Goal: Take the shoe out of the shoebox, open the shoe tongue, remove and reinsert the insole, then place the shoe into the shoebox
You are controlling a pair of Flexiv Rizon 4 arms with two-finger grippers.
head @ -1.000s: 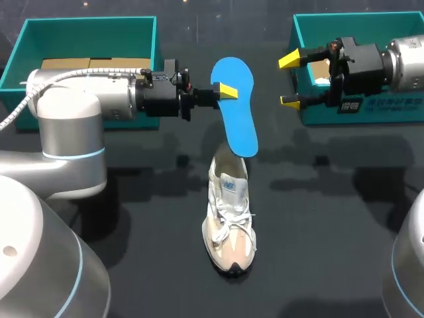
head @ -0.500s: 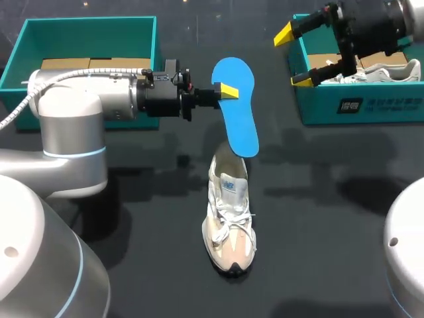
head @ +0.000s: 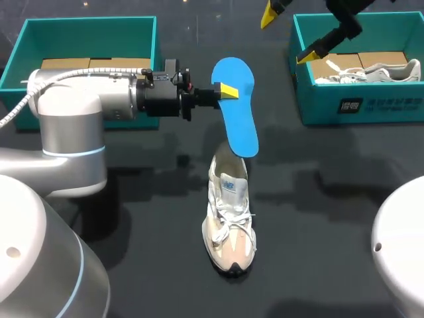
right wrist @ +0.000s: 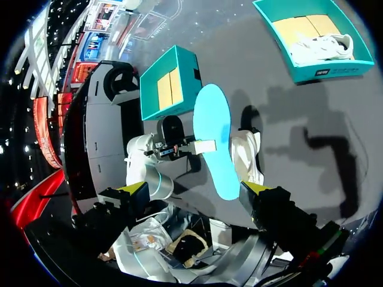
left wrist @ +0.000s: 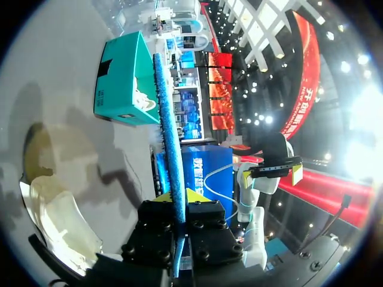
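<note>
The right gripper (head: 288, 34) has swung from over the right shoebox (head: 361, 109) toward the far side and slightly left, tilting as it went (little of its arm shows in the head view now), which uncovers the white shoe (head: 374, 69) lying inside that box

A: Shoes, qty?
B: 2, loose shoe (head: 230, 222) + boxed shoe (head: 371, 71)
A: Boxes?
B: 2 teal ones: left shoebox (head: 86, 23), right shoebox (head: 377, 106)
A: Insoles?
B: 1, the blue insole (head: 237, 106)
A: Arms, grippers?
B: 2 arms, 2 grippers: left gripper (head: 225, 91), right gripper (head: 289, 34), 2 yellow tips ea.
A: Cardboard (head: 93, 64) in left shoebox, how many pcs?
B: Approx. 2 panels w/ a seam between; could be 1 folded sheet, can't tell from here
</note>
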